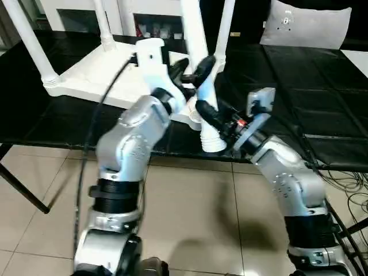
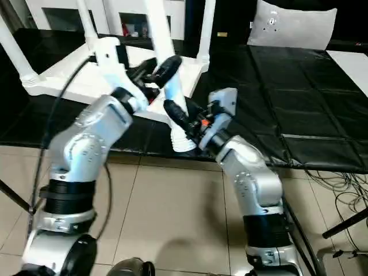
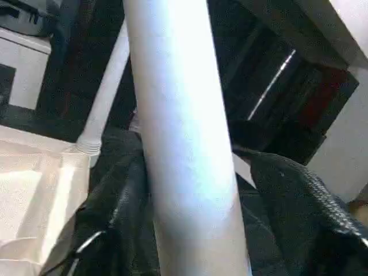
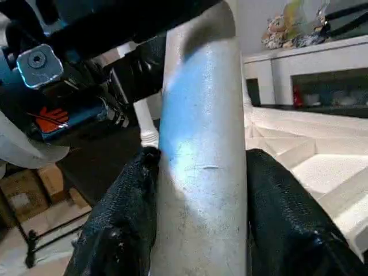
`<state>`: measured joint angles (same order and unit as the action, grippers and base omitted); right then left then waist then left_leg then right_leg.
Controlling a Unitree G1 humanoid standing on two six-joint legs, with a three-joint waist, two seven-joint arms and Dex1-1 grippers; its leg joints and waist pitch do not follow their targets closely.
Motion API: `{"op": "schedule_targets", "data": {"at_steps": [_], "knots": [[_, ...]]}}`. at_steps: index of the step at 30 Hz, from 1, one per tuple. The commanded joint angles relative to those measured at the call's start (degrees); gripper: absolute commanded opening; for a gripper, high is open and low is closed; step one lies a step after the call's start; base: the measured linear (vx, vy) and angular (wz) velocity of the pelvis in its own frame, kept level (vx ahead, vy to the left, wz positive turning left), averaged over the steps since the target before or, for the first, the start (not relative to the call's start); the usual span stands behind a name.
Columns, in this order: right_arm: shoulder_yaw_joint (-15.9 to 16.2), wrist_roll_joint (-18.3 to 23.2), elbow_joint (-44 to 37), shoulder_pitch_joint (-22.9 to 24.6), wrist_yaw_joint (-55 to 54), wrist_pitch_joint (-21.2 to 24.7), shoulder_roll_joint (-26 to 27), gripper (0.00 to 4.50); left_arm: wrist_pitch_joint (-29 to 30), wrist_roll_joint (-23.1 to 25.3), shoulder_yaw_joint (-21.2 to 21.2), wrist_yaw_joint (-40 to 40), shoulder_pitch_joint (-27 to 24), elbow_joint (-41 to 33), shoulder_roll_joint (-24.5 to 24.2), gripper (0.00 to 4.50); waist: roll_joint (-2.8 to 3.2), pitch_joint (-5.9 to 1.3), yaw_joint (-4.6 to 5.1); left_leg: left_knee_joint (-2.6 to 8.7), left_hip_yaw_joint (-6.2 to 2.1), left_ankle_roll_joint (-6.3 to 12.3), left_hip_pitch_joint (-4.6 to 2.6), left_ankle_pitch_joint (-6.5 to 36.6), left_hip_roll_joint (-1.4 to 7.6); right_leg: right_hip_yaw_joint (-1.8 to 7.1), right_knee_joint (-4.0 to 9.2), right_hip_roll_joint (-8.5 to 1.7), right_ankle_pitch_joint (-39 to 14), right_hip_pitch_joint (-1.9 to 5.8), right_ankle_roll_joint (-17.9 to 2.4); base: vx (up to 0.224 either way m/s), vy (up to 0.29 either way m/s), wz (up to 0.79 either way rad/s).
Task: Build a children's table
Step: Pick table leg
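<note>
Three legs [image 1: 30,46] stood up in the upside-down table [image 1: 92,80] | fourth leg [image 1: 202,86] leaned up over the near corner | right gripper [image 1: 208,118] held it low, left gripper [image 1: 192,72] hugged it higher.

Both silver forearms are reaching forward and angled in toward each other. The right claw [image 4: 201,230] is clamped around the white leg [image 1: 208,118] low down, one black finger on each side. The left claw [image 1: 192,72] straddles the same leg higher up, fingers [image 3: 299,201] either side.
</note>
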<state>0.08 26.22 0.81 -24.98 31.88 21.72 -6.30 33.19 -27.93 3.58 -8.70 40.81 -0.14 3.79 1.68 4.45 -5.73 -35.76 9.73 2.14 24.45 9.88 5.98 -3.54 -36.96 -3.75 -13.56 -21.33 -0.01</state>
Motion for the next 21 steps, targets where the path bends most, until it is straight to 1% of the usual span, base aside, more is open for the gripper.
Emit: {"op": "schedule_targets", "data": {"at_steps": [1, 3, 5, 6, 9, 11, 13, 16, 19, 21], "knots": [[0.6, -0.8, 0.0, 0.0, 0.4, -1.4, 0.0, 1.86, -0.1, -1.7, 0.1, -0.9, 0.0, 0.2, 0.4, 2.86, -0.90, -4.75, 0.12, 4.64, -3.24, 1.35, -2.15, 9.0, 7.58, 3.48, 4.18, -7.28, 0.4, 1.98, -14.2, 0.000, 0.000, 0.00], [0.7, -0.9, 0.1, 0.0, 0.4, -1.7, 0.0, 1.86, 0.0, -2.2, 0.3, -1.0, -0.1, 0.1, 0.6, 2.77, -0.89, -4.75, 0.30, 4.71, -3.27, 1.16, -2.21, 9.5, 7.62, 3.45, 4.20, -7.11, -0.5, 1.93, -14.2, 0.000, 0.000, 0.00], [0.9, -1.7, 0.6, 0.0, 0.6, -2.6, 0.0, 1.86, 0.0, -2.6, 0.7, -0.9, -0.2, 0.1, 1.1, 2.54, -0.86, -4.72, 0.42, 4.76, -3.28, 1.04, -2.23, 9.8, 7.68, 3.47, 4.18, -7.09, -0.5, 1.91, -14.3, 0.000, 0.000, 0.00], [1.1, -2.1, 0.8, 0.0, 0.6, -3.1, 0.0, 1.86, 0.0, -2.7, 0.9, -1.0, -0.2, 0.0, 1.2, 2.43, -0.71, -4.75, 0.42, 4.74, -3.27, 1.04, -2.26, 10.0, 7.65, 3.47, 4.16, -7.10, -0.4, 1.87, -14.3, 0.000, 0.000, 0.00], [1.6, -2.7, 1.1, 0.0, 0.9, -3.8, -0.1, 1.86, 0.4, -2.8, 1.4, -1.0, -0.1, 0.1, 1.5, 2.28, -0.84, -4.75, 0.53, 4.75, -3.27, 1.28, -2.21, 9.8, 7.64, 3.48, 4.15, -7.11, 0.5, 1.96, -14.4, 0.000, 0.000, 0.00], [2.0, -3.1, 1.3, 0.0, 1.1, -4.1, -0.2, 1.86, 0.6, -3.2, 1.5, -1.0, -0.1, 0.2, 1.6, 2.02, -0.83, -4.75, 0.54, 4.65, -3.22, 1.49, -2.20, 9.7, 7.60, 3.50, 4.17, -7.20, 0.5, 1.98, -14.7, 0.000, 0.000, 0.00], [2.2, -3.3, 1.3, 0.1, 1.2, -4.3, -0.2, 1.86, 0.9, -3.6, 1.7, -0.9, -0.2, 0.3, 1.6, 1.95, -0.83, -4.79, 0.53, 4.60, -3.23, 1.83, -2.22, 9.2, 7.60, 3.46, 4.08, -7.13, 1.0, 1.98, -14.8, 0.000, 0.000, 0.00], [2.4, -3.9, 1.5, 0.2, 1.5, -4.8, -0.2, 1.86, 1.2, -3.9, 2.3, -0.8, -0.3, 0.4, 2.0, 1.87, -0.78, -4.76, 0.60, 4.69, -3.27, 1.84, -2.29, 9.5, 7.68, 3.42, 4.07, -6.98, 0.9, 1.91, -14.8, 0.000, 0.000, 0.00], [2.4, -4.2, 1.8, 0.0, 1.6, -5.1, -0.3, 1.86, 1.2, -4.0, 2.8, -0.9, 0.0, 0.9, 1.9, 1.84, -0.88, -4.70, 0.59, 4.64, -3.20, 1.82, -2.23, 9.8, 7.56, 3.51, 4.18, -7.10, 0.3, 1.95, -14.8, 0.000, 0.000, 0.00], [2.5, -4.4, 2.0, -0.1, 1.4, -5.3, -0.4, 1.86, 1.2, -4.3, 3.1, -0.8, 0.2, 1.1, 1.9, 1.83, -0.83, -4.74, 0.59, 4.67, -3.25, 1.73, -2.27, 9.8, 7.64, 3.49, 4.17, -7.09, 0.3, 1.93, -14.8, 0.000, 0.000, 0.00]]}}
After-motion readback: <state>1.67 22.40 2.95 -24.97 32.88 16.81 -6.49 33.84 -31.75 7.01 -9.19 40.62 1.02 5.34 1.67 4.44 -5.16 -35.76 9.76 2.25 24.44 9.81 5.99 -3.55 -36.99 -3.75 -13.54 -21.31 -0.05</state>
